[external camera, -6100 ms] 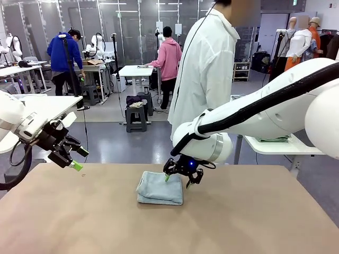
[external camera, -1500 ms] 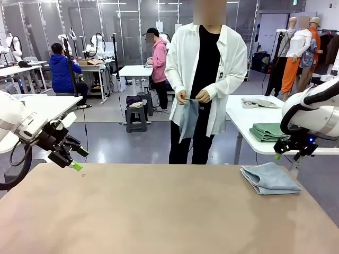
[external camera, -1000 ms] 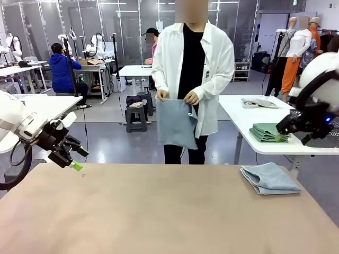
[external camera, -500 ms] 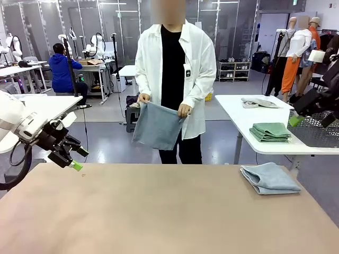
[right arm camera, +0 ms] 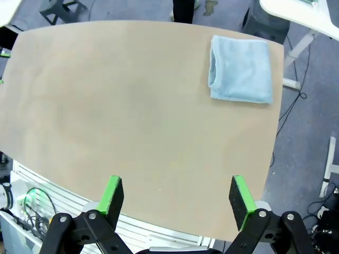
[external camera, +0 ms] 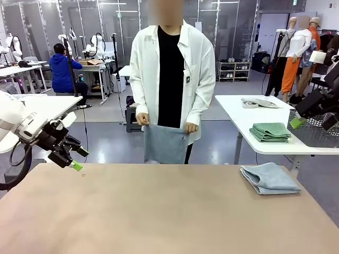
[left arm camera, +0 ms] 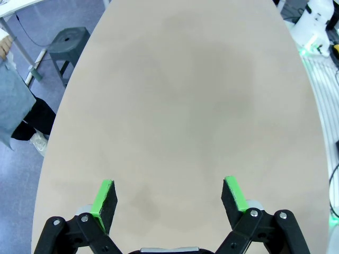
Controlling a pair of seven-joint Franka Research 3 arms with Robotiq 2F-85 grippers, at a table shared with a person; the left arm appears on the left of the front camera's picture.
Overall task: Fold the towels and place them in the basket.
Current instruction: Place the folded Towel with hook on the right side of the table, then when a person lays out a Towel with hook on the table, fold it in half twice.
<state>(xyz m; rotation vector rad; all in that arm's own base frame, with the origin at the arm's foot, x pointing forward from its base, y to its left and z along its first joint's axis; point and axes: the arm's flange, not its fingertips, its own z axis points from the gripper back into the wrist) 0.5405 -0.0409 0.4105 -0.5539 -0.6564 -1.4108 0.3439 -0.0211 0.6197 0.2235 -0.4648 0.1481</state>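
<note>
Towel point(external camera: 165, 144) just below person's 2 hands point(external camera: 142, 119)

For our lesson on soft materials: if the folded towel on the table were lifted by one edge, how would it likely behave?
The folded towel would probably sag and unfold: its layers lie loose with rounded edges. Likely light and floppy, as the other towel, held by the person, hangs limp. Pushed, it may bunch rather than slide.

Folded towel point(external camera: 269, 178) now at right edge — right gripper point(right arm camera: 175, 186) aloft — person point(external camera: 172, 79) with 2nd towel point(external camera: 165, 144).
</note>
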